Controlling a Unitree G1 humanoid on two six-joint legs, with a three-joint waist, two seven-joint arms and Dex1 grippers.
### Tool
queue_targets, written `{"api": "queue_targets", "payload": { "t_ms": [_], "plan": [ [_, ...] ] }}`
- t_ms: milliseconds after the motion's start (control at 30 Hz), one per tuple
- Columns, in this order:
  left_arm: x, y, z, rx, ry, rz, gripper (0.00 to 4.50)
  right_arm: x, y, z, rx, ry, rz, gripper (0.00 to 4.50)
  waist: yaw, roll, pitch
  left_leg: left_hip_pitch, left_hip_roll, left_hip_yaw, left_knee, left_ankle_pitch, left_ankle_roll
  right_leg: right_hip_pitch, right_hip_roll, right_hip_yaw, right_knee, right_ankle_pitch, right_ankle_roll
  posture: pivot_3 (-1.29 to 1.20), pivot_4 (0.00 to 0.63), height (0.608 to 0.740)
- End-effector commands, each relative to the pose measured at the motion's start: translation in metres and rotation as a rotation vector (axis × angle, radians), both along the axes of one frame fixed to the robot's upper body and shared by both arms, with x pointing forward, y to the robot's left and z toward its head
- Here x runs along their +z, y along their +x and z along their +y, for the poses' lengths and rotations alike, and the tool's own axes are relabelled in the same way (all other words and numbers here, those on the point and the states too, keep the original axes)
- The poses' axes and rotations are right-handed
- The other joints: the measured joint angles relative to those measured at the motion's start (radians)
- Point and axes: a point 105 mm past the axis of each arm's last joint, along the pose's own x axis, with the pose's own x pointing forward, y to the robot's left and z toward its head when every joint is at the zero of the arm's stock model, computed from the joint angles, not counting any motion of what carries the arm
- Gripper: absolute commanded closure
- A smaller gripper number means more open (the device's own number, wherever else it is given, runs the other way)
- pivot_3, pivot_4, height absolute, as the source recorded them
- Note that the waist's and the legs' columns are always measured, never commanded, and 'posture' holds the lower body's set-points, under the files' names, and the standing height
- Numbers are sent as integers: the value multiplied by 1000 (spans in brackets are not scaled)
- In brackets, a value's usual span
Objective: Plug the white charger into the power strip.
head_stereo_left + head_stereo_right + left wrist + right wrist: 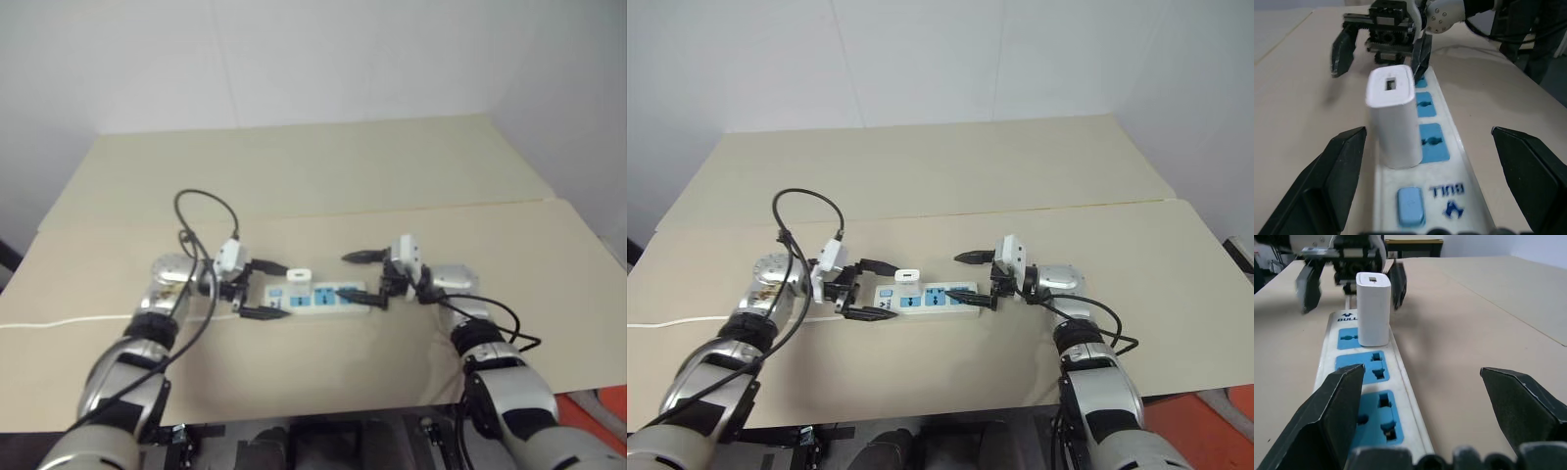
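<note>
The power strip point(328, 295) lies flat on the tan table, with blue sockets point(1369, 368) on its face and a blue switch point(1410, 204) at its left end. The white charger point(299, 275) stands upright on the socket nearest that switch, and its prongs are hidden. My left gripper point(287, 291) is open at the strip's left end. Its fingers point(1339, 171) stand on either side of the charger without touching it. My right gripper point(343, 275) is open at the strip's right end and holds nothing.
A thin white cord point(59, 321) runs from the strip to the table's left edge. Black cables loop over both wrists point(201, 211). A seam point(411, 208) crosses the table behind the strip, and the front edge is close below my arms.
</note>
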Motion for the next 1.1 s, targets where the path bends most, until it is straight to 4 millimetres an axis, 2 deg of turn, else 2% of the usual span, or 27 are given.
{"api": "queue_targets", "payload": {
  "t_ms": [33, 133, 233, 300, 400, 500, 667, 1100],
  "plan": [
    [22, 4, 11, 3, 12, -58, 25, 33, -1, -17, -5, 46, -103, 0, 3, 0, 0, 0, 0, 0, 0, 0, 0, 0, 0, 0, 0, 0, 0, 0, 150, 740],
    [33, 0, 24, 9, 42, -56, 25, 58, -5, -35, -11, 44, -148, 0, 5, 1, 1, -2, 0, 0, 0, 0, 0, 0, 0, 0, -1, 0, 0, 0, 150, 740],
    [38, -3, 43, 36, 119, -65, 25, 86, -19, -58, 11, -11, -163, 0, 7, 2, 4, -4, 0, -1, 0, 0, 0, -2, 0, 0, -1, 0, 0, 0, 150, 740],
    [40, -3, 55, 58, 164, -68, 25, 95, -33, -75, 32, -154, -131, 0, 13, 3, 5, -7, 0, -1, 0, 0, 0, -5, 0, -1, -1, 0, 0, 0, 150, 740],
    [41, -5, 68, 81, 214, -62, 25, 95, -47, -91, 11, -367, -100, 0, 16, 3, 5, -9, 0, 0, 1, 0, 1, -6, 0, -1, -1, 0, 0, 0, 150, 740],
    [42, -5, 77, 105, 239, -64, 25, 99, -58, -103, -29, -473, -55, 0, 16, 2, 6, -8, 0, 1, 1, 0, 1, -6, 0, -2, -1, -1, 0, 0, 150, 740],
    [42, -3, 78, 112, 234, -66, 25, 100, -65, -106, -67, -489, -61, 0, 10, 1, 6, -7, 1, 3, 2, -1, 1, -5, 0, -2, -1, -1, 1, 0, 150, 740],
    [38, -3, 65, 80, 183, -53, 25, 88, -65, -107, -104, -500, -47, 0, 19, 0, 8, -8, 1, 3, 3, -1, 1, -5, 0, -2, -1, -1, 0, 0, 150, 740]
  ]
}}
